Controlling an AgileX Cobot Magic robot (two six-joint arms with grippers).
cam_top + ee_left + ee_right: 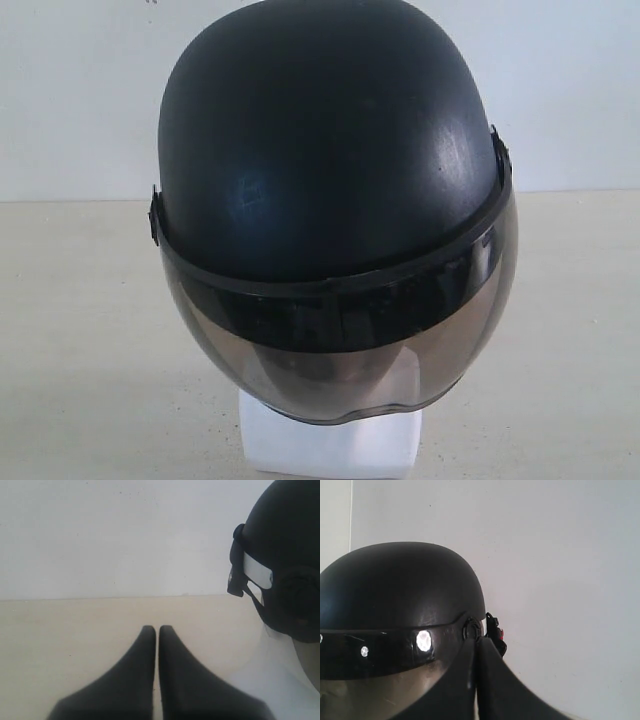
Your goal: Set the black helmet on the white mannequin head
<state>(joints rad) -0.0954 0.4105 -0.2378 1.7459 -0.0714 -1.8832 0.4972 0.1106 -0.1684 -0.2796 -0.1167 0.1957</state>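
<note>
Exterior view has the black helmet (330,150) seated at a tilt on top of the white mannequin head (330,455). Only the head's pale base shows, below the smoky visor (340,350), and it stands on the desk (80,330). The helmet's front-to-back axis runs toward this camera, visor foremost and hanging tilted over the face, lower at the picture's left. Neither arm shows in this view.

In the left wrist view, the left gripper (158,629) is low over the desk and off to one side of the head. Its jaws are pressed together with only a thin slit between them and nothing in them. The head and helmet lie clear of the tips, ahead and to one side.

By the right wrist view, the right gripper (476,644) is much closer to the head. Its jaws are likewise closed and empty, and their tips point at the visor pivot (472,629), just beside the red buckle (500,632). Whether they touch the shell I cannot tell.

The placing looks complete to me, so the coming move is probably a retreat. The right arm is the nearer, and it should back straight away from the side of the head so that it does not snag the buckle or twist the helmet.
</note>
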